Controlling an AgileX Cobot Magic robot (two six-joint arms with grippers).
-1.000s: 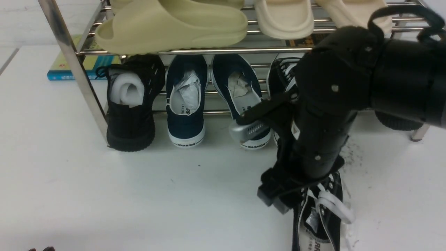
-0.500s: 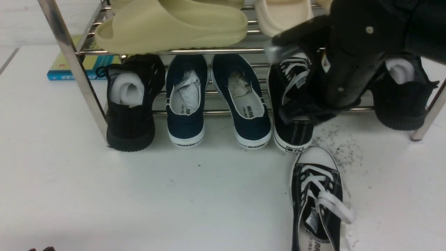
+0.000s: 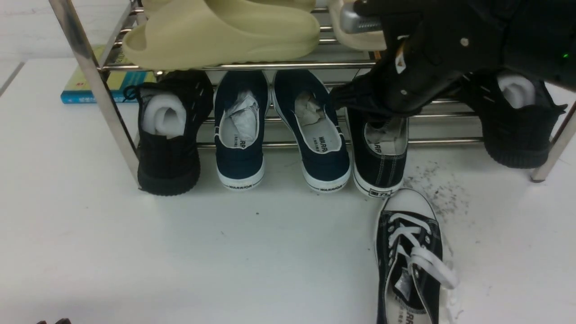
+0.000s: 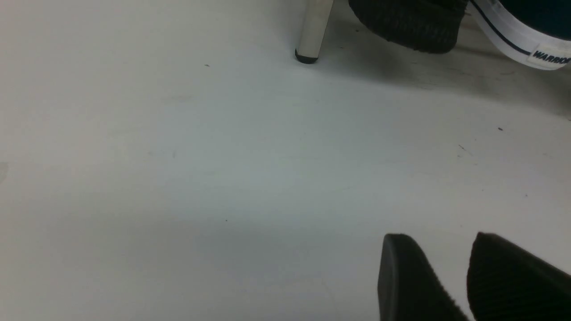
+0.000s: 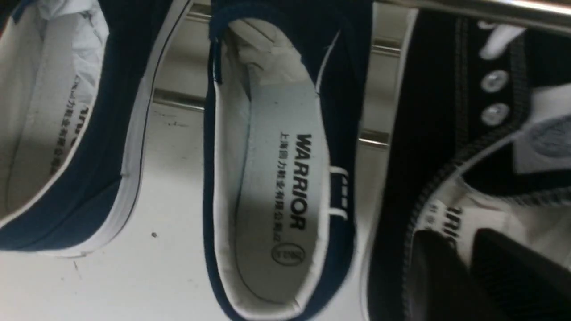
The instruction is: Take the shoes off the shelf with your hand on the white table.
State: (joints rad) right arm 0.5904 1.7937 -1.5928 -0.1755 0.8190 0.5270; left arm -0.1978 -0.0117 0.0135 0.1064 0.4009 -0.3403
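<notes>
Right gripper (image 5: 464, 243) over racked sneaker (image 3: 378, 173), 11 o'clock of loose sneaker (image 3: 407, 252); jaws narrowly parted, hold unclear. Left gripper (image 4: 455, 249) slightly parted, empty.

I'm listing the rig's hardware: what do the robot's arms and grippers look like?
The right arm is bulky, glossy black, with small silver screws, a ribbed silver-grey part, a small white label and a green light. The left gripper and right gripper have blunt black fingers with ribbed faces.
</notes>
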